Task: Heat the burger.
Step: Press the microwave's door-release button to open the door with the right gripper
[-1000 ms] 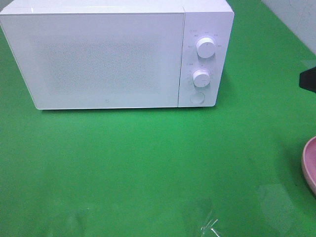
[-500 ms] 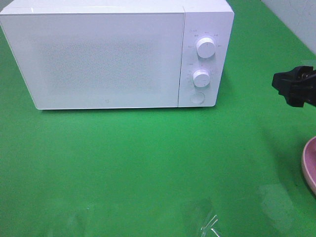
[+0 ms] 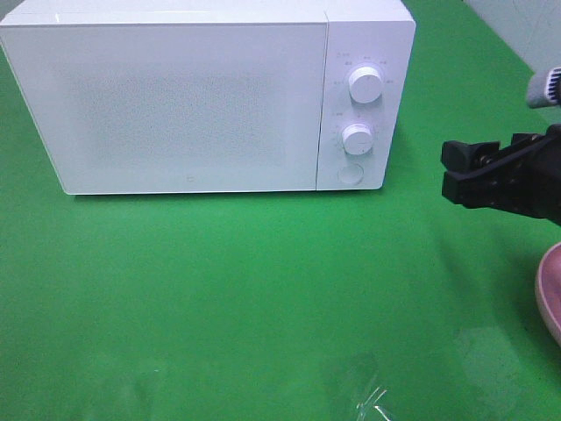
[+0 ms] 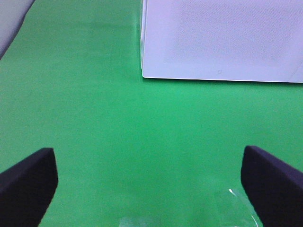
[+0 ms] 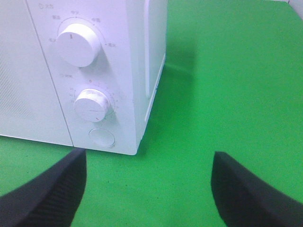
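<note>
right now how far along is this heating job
Done: nothing; the microwave door is shut and no burger is in view, only the pink plate edge. In hand: the open, empty right gripper hovers right of the control panel. The left gripper is open and empty. Left: open the door, load the burger, shut it, set the dials.

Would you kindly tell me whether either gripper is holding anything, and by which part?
Nothing is held: the left gripper and the right gripper both stand open and empty.
</note>
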Motion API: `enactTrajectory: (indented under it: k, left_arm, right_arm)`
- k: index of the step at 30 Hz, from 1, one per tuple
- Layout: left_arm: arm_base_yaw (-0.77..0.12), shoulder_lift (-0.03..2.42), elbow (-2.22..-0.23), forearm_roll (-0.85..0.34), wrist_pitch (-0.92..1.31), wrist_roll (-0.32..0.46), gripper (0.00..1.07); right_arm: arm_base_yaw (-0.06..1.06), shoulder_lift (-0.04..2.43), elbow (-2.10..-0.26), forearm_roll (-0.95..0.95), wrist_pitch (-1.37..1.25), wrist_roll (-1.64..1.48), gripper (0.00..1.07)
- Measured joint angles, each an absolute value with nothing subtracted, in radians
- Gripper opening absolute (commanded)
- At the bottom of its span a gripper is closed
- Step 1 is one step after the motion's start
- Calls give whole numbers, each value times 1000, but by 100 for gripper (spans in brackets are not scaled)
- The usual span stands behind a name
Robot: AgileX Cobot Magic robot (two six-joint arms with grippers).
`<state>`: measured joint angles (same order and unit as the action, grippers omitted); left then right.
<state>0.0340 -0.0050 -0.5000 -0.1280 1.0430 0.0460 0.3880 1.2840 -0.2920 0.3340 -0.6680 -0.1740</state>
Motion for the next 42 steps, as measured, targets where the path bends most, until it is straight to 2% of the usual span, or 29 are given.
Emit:
enactTrajectory:
  k: [3, 4, 10, 20, 25, 36, 42]
  left_arm:
    - [34, -5, -500, -128, 1043, 46, 97]
    - [34, -5, -500, -128, 1043, 46, 97]
    - [34, -5, -500, -128, 1043, 46, 97]
    - [34, -5, -500, -128, 1043, 46, 97]
    - [34, -5, -500, -128, 1043, 46, 97]
    - [34, -5, -500, -128, 1043, 46, 97]
    - [34, -5, -500, -128, 1043, 46, 97]
  right_arm:
    - [493, 1353, -292, 494, -765, -282, 70]
    - [493, 1353, -292, 494, -765, -282, 70]
    - [657, 1459, -294, 692, -955, -360, 70]
    - [813, 1569, -295, 844, -1124, -364, 70]
    - [901, 1625, -311, 978, -1157, -365, 70]
    - [925, 1669, -370, 1032, -1157, -359, 70]
    - [927, 1670, -372, 1032, -1157, -204, 69]
